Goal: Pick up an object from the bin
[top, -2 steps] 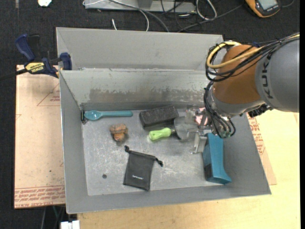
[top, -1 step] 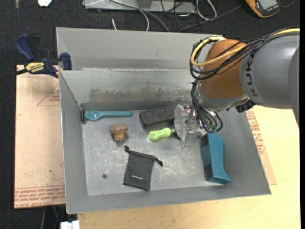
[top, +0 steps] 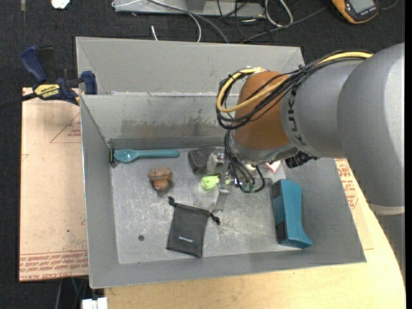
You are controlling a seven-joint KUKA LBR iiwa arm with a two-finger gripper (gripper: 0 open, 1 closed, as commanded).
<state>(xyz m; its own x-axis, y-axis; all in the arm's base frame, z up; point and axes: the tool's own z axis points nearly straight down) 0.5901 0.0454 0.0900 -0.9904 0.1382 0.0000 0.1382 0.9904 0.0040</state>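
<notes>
Although the gripper [top: 221,187] sits low over the middle of the bin [top: 96,185], just beside a small lime-green piece [top: 209,183], I cannot tell how wide it stands or whether it grips anything. The arm reaches in from the right, its orange wrist cover [top: 261,118] bent down over the bin. A dark grey lump [top: 201,159] lies just behind the green piece; a black pouch [top: 187,230] lies in front, a teal box [top: 290,212] to the right, a brown lump [top: 160,177] and teal spoon [top: 145,154] to the left.
</notes>
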